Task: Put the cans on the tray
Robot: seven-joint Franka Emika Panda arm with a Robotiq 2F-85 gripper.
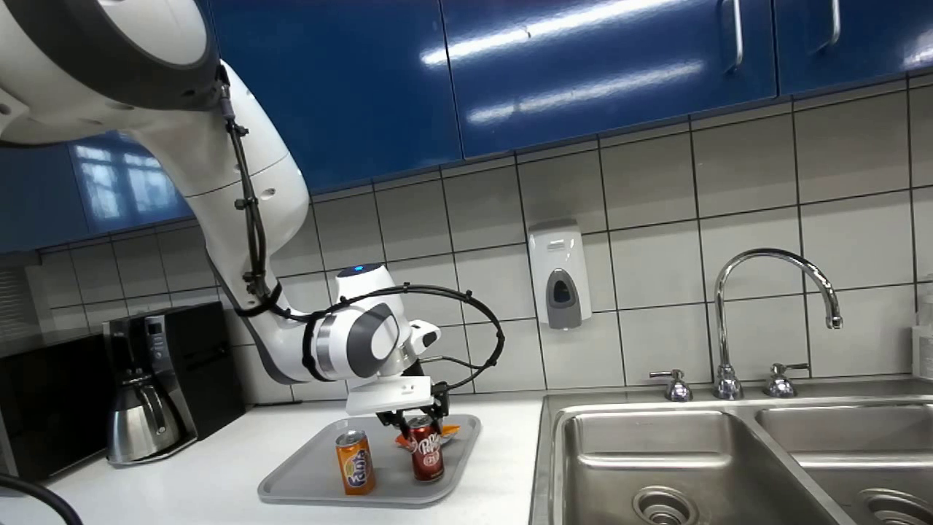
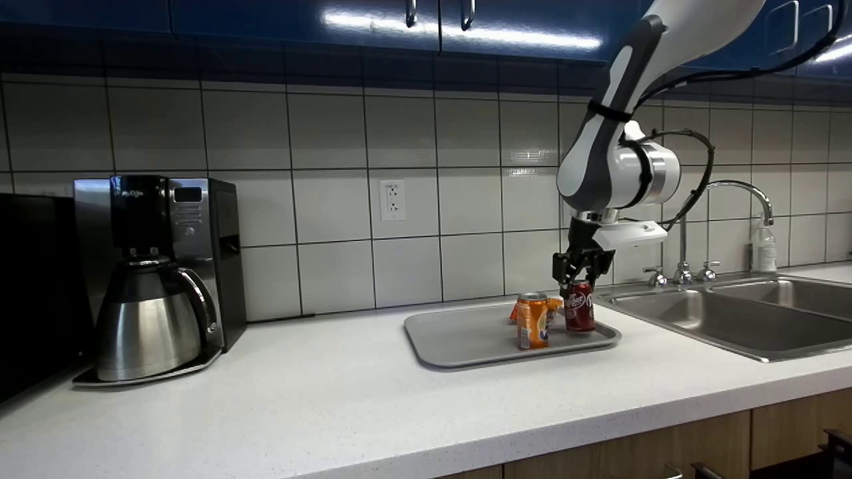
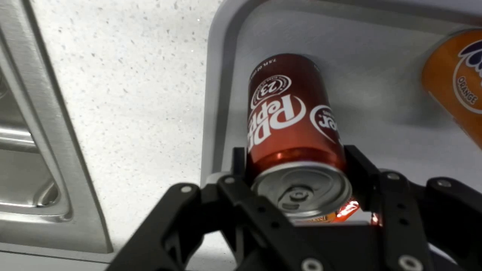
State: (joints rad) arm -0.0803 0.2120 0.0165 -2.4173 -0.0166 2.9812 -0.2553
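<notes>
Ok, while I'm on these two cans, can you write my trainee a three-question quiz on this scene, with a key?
1. Fill in: The Fanta can stands upright on the grey ____.
2. Multiple choice: Which label is on the can that the tool straddles? A) Fanta B) Dr Pepper C) Sprite
3. True or false: The coffee maker and the sink are on the same side of the Fanta can.

Key:
1. tray
2. B
3. False; the coffee maker and the sink are on opposite sides of it.
</notes>
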